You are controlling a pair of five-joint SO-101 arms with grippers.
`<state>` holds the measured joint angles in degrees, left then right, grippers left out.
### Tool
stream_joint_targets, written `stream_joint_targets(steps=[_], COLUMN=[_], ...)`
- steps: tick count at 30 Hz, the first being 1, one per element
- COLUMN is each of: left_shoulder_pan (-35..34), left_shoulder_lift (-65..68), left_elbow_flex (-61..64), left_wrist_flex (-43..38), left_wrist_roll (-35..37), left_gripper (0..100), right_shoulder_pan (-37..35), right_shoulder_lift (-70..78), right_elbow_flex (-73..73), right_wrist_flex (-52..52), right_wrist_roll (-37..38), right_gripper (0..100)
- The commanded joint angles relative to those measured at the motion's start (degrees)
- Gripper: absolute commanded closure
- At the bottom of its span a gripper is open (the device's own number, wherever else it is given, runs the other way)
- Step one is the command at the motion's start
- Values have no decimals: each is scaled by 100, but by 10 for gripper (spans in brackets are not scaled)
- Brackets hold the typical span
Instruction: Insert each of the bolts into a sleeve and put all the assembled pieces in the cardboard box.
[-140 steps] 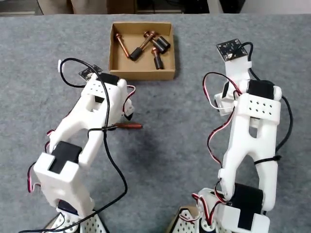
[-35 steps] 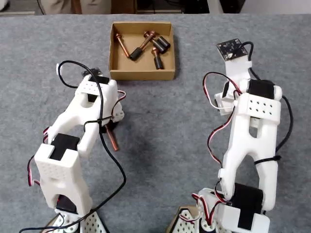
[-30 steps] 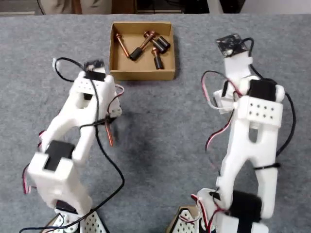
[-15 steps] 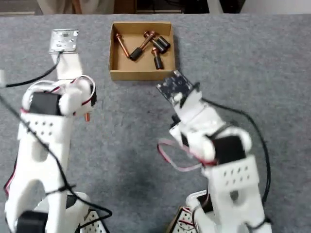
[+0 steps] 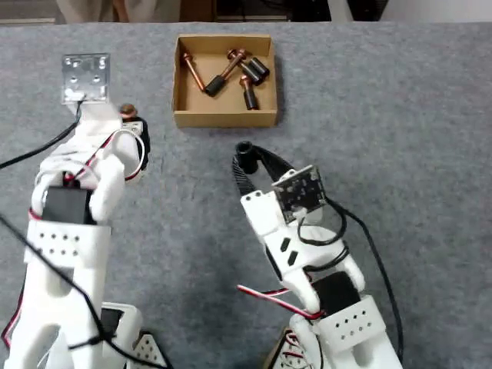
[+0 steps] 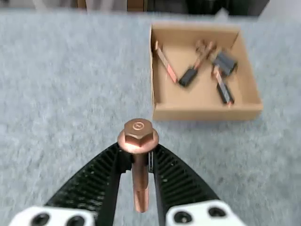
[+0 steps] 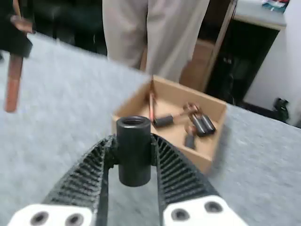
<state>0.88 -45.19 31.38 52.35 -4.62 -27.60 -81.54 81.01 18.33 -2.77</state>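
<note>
Grey felt covers the table (image 5: 400, 100); dark furniture (image 7: 244, 56) stands beside a white wall (image 7: 293, 61).

White plastic arms (image 5: 73, 257) — black ribbed fingers (image 6: 94, 183), black servos (image 5: 63, 206) (red, black and white cables (image 5: 260, 292))

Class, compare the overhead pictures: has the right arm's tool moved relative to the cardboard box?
Yes. The right tool, shut on a sleeve, has swung left, closing in on the cardboard box's near wall.
</note>
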Motion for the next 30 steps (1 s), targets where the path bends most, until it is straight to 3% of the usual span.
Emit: stream_joint_targets(steps=[1, 6, 12, 20, 30], left_shoulder_pan=[-18, 0, 360, 1530, 1899], left_shoulder_lift=[-629, -1429, -1965, -2316, -2809], left_elbow_flex=[158, 580, 826, 765, 941], left_wrist_flex=[-624, -1503, -1864, -1556, -1134], left_wrist_roll=[563, 1424, 1477, 369, 229], left_gripper=[981, 980, 981, 981, 981], right_shoulder_pan=[-277, -927, -1393, -1631, -1631], right_shoulder_lift=[-119, -119, -66, 48, 31], right_elbow_flex=[224, 1314, 1631, 1640, 1640], right_wrist_flex=[-1240, -2884, -2752, -2787, -2796], right_wrist_roll=[-571, -475, -642, -633, -695], right_gripper=[997, 997, 997, 997, 997])
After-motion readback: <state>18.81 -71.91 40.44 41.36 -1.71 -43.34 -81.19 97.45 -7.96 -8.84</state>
